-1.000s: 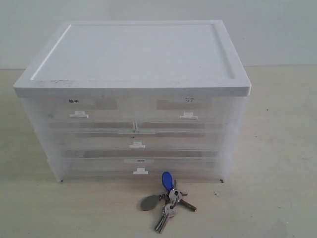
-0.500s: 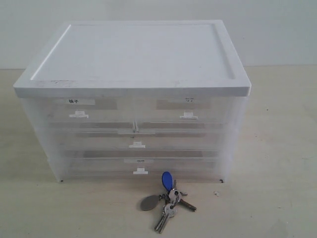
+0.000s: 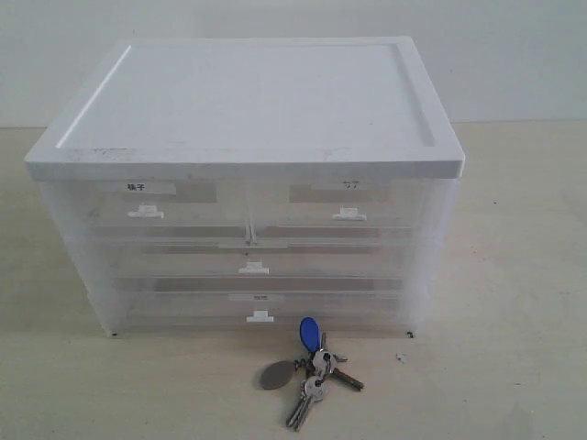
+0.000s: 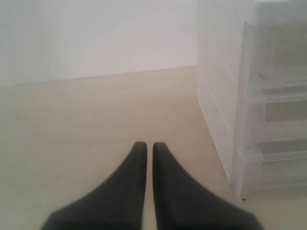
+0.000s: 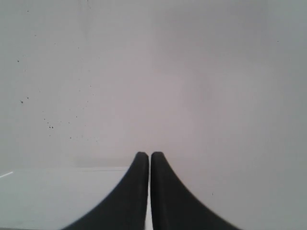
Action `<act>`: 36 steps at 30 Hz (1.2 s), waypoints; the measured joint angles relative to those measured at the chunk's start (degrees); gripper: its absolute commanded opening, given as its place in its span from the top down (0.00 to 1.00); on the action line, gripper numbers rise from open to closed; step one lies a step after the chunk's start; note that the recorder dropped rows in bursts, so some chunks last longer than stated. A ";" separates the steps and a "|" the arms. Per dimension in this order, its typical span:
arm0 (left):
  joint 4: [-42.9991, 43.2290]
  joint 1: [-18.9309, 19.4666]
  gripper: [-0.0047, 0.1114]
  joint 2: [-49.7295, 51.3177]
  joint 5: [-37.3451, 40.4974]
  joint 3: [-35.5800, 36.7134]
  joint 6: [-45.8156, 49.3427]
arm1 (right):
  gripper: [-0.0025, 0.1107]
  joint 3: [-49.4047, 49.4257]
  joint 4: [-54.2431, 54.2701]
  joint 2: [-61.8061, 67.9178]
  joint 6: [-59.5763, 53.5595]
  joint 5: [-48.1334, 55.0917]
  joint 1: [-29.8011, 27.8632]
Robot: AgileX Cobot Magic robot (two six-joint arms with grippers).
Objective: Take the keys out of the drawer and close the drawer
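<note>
We see the keys [image 3: 307, 365] lying on the table [image 3: 514, 275] just in front of the cabinet [image 3: 257, 101], the drawer [image 3: 147, 209] flush and closed; our left gripper [image 4: 149, 146] and right gripper [image 5: 149, 155] hang pinched together, empty.

A white label [image 3: 149, 187] with 2 dark characters was seen on the upper-left drawer [image 3: 105, 213], too blurred to be read. Fainter marks were noted on the upper-right drawer [image 3: 394, 213] and the bottom drawer [image 3: 183, 312], likewise illegible.

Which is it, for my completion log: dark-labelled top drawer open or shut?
Shut: the drawer front sits flush with the neighbouring drawer.
</note>
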 measured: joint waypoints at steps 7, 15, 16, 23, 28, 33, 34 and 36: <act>-0.60 0.00 0.92 0.00 0.09 0.00 0.00 | 0.98 0.00 0.00 0.00 0.00 0.00 0.00; -0.48 0.00 0.92 0.00 0.09 0.00 0.00 | 0.98 0.00 0.00 0.00 0.00 0.00 0.00; -0.48 0.00 0.92 0.00 0.09 0.00 0.00 | 0.98 0.00 0.00 0.00 0.00 0.00 0.00; -0.48 0.00 0.92 0.00 0.09 0.00 0.00 | 0.98 0.00 0.00 0.00 0.00 0.00 0.00; -0.48 0.00 0.92 0.00 0.09 0.00 0.00 | 0.98 0.00 0.00 0.00 0.00 0.00 0.00; -0.48 0.00 0.92 0.00 0.09 0.00 0.00 | 0.98 1.49 1.17 0.00 -1.21 -0.22 0.00; -0.48 0.00 0.92 0.00 0.09 0.00 0.00 | 0.98 2.70 2.42 0.00 -1.51 -0.38 0.00; -0.48 0.00 0.92 0.00 0.09 0.00 0.00 | 0.98 5.53 6.93 -0.11 -1.78 -0.82 0.00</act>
